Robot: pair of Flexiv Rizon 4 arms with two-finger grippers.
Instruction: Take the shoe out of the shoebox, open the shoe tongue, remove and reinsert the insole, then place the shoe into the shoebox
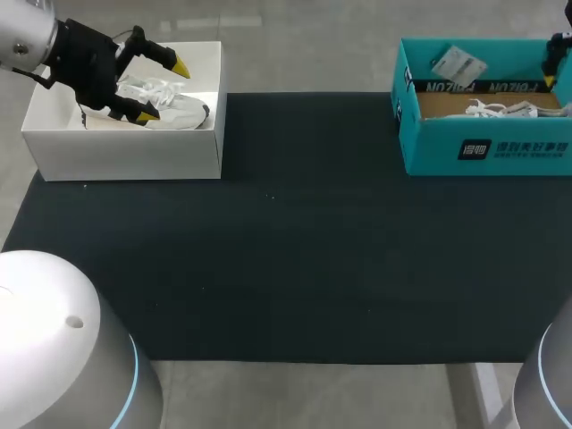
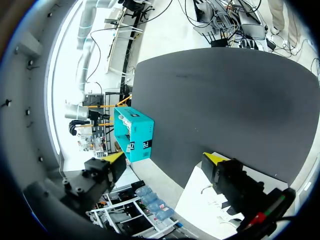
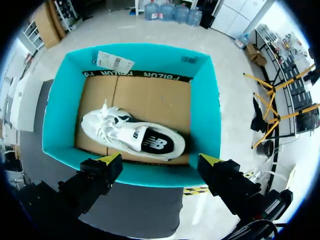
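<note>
A white shoe (image 3: 131,136) with a dark insole sits upright on the cardboard floor of the teal shoebox (image 3: 205,105). My right gripper (image 3: 160,160) hangs open above the box's near wall, with nothing between its fingers. In the head view the teal shoebox (image 1: 487,147) stands at the far right with the shoe (image 1: 500,109) inside, and only a bit of the right gripper (image 1: 556,63) shows at the edge. My left gripper (image 1: 164,89) is open over a white box (image 1: 125,152) at the far left, which holds another white shoe (image 1: 174,107). In the left wrist view the left gripper (image 2: 165,157) holds nothing.
A black mat (image 1: 286,232) covers the table between the two boxes. A white paper tag (image 3: 115,62) rests on the far rim of the teal shoebox. The teal box (image 2: 134,135) shows ahead of the left gripper, across the mat.
</note>
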